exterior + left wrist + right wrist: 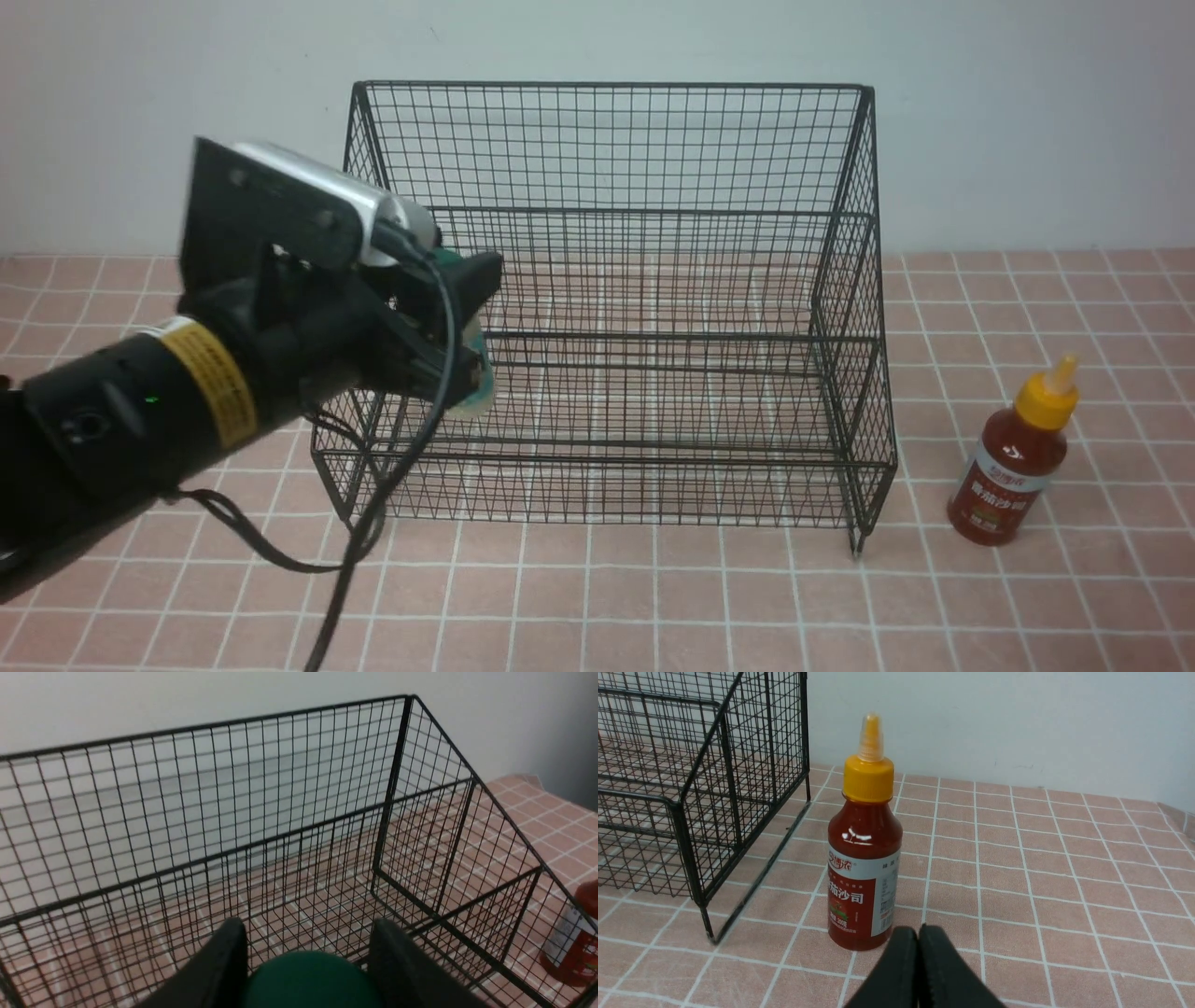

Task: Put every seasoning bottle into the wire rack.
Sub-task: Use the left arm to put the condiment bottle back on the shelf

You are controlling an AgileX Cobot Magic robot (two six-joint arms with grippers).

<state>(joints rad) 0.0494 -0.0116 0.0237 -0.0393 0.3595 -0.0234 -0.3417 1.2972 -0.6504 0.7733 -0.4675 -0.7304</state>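
My left gripper (462, 322) is shut on the short shaker jar (471, 369); its dark green cap (310, 980) fills the space between the two fingers. The jar hangs in the air at the left end of the black wire rack (616, 308), above the lower tier. The red sauce bottle (1013, 457) with a yellow nozzle cap stands upright on the tiles right of the rack. In the right wrist view my right gripper (918, 933) is shut and empty, just in front of that red sauce bottle (864, 858). The right arm does not show in the front view.
The rack (261, 830) stands on a pink tiled tabletop (653, 597) against a pale wall. Its right side (714, 788) is close to the sauce bottle. A black cable (373, 523) hangs from my left arm in front of the rack's left corner.
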